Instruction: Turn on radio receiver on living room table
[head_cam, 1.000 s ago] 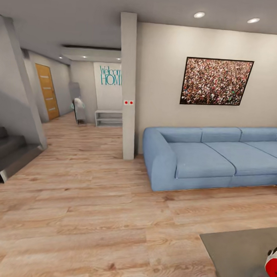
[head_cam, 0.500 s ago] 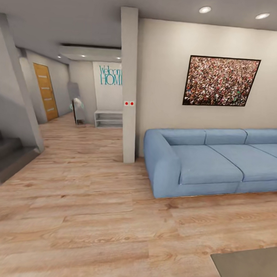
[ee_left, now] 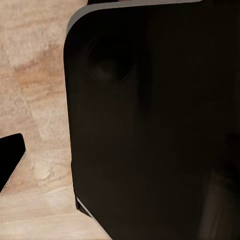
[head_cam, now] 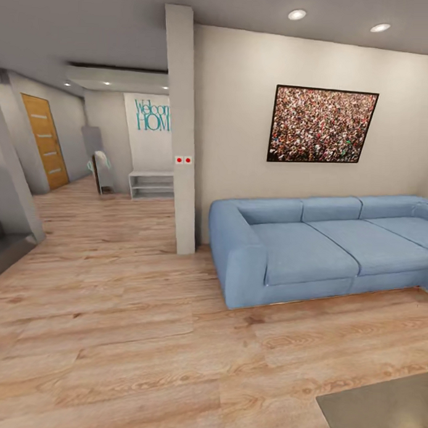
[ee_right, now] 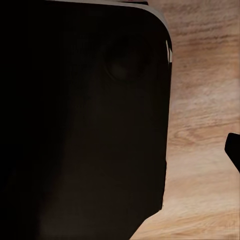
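The head view takes in the living room with its light wood floor (head_cam: 124, 322). One corner of the glossy grey-taupe table (head_cam: 380, 411) shows at the bottom right. The red radio receiver is out of view. In the left wrist view a big dark rounded panel (ee_left: 150, 120) of the robot hangs over the floor, with a black sliver (ee_left: 10, 160) at the frame's edge. The right wrist view holds a similar dark panel (ee_right: 85, 120) and a black sliver (ee_right: 234, 150). Neither view shows how the jaws stand.
A long blue sofa (head_cam: 311, 254) stands against the beige wall under a crowd picture (head_cam: 321, 126). A grey pillar (head_cam: 180, 132) rises left of the sofa. Beyond it a hallway leads to an orange door (head_cam: 45, 140) and a white shelf (head_cam: 152, 184). Grey stairs (head_cam: 3, 250) sit at far left.
The camera has moved: the whole scene has shifted. The radio's red edge at the bottom right a second ago has slid out of the picture, and less of the table shows.
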